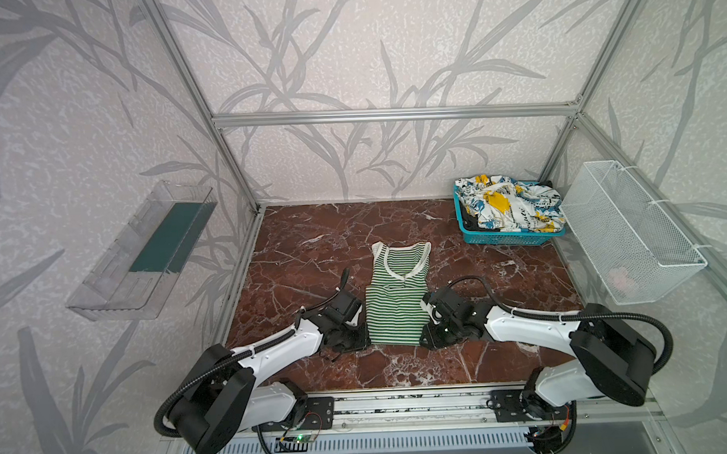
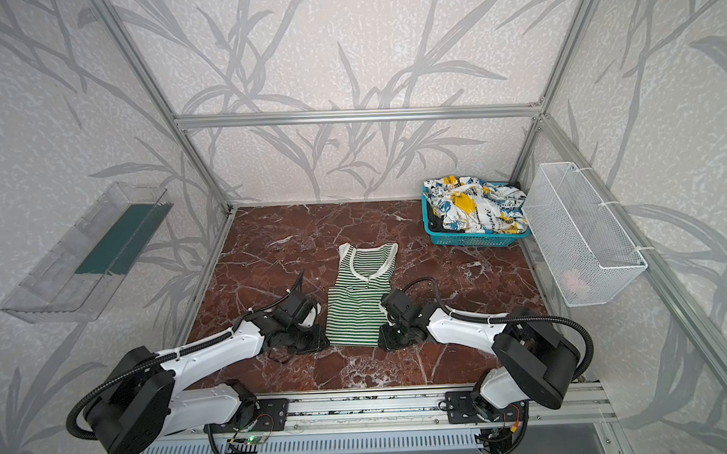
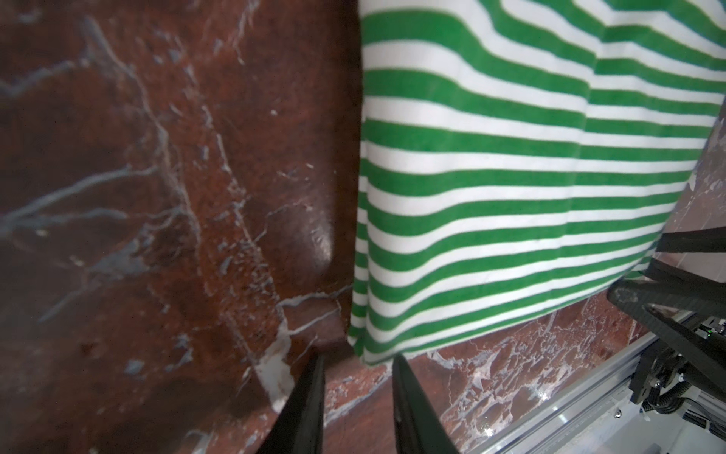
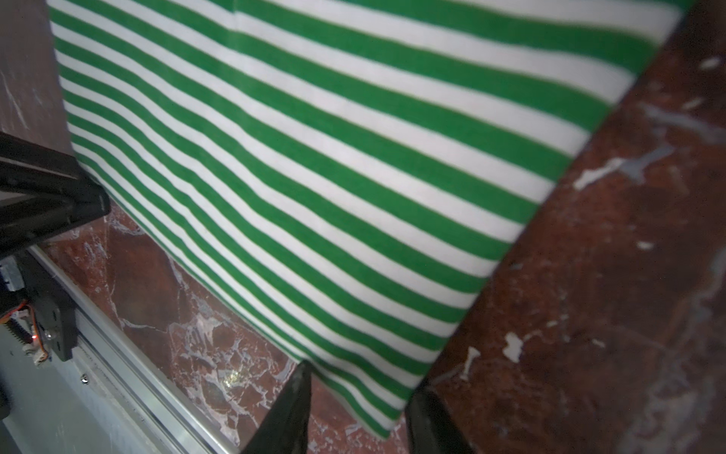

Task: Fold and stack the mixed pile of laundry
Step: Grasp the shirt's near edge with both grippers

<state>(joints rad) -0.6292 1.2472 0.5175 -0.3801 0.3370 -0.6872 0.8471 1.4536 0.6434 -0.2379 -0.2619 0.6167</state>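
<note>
From above, the wrists point(image 1: 344, 307) hid the fingertips in both top views; only the wrist views showed them. The left gripper point(image 3: 358, 367) had its jaws apart, and the near left hem corner of the green-and-white striped tank top point(image 3: 510, 177) lay right at the gap, unpinched. The right gripper point(image 4: 359, 383) was likewise parted, straddling the near right hem corner; whether a finger touched the cloth I could not tell. The tank top lay flat mid-table on the red marble tabletop point(image 1: 312, 246), neckline farthest. In the far right corner, a teal lattice basket point(image 1: 499, 238) held a crumpled printed garment point(image 1: 515, 208) over mostly hidden black cloth point(image 1: 469, 222). A blurred pinkish item point(image 1: 621, 278) sat in the white wire mesh basket point(image 1: 644, 226) on the right wall, visible only from above.
</note>
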